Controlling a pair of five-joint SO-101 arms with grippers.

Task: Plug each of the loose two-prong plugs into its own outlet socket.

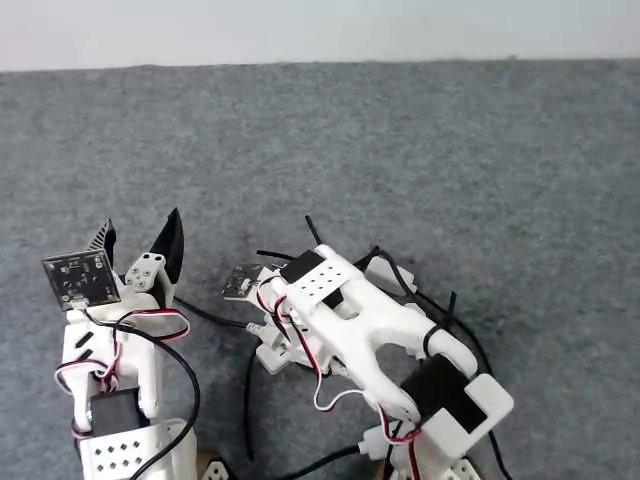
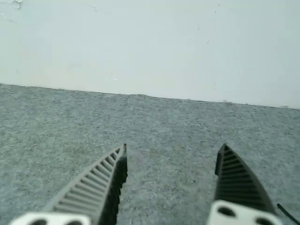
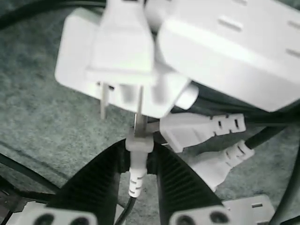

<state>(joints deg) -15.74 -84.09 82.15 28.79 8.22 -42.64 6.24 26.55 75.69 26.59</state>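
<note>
The high view looks down from the near side toward the far wall (image 1: 300, 30). The left wrist view skims low across the surface (image 2: 56, 122) to that same wall; the right wrist view sits close over a plug (image 3: 138, 143).

White plastic arms (image 1: 372, 328), black ribbed fingers (image 2: 101, 187), red-white-black wires (image 1: 130, 318).

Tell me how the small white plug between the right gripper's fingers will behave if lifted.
The small white plug looks rigid and light, so it should lift easily. Held by its narrow ribbed neck in the right gripper, it may swivel. Its black cord would probably drag against neighbouring cables.
</note>
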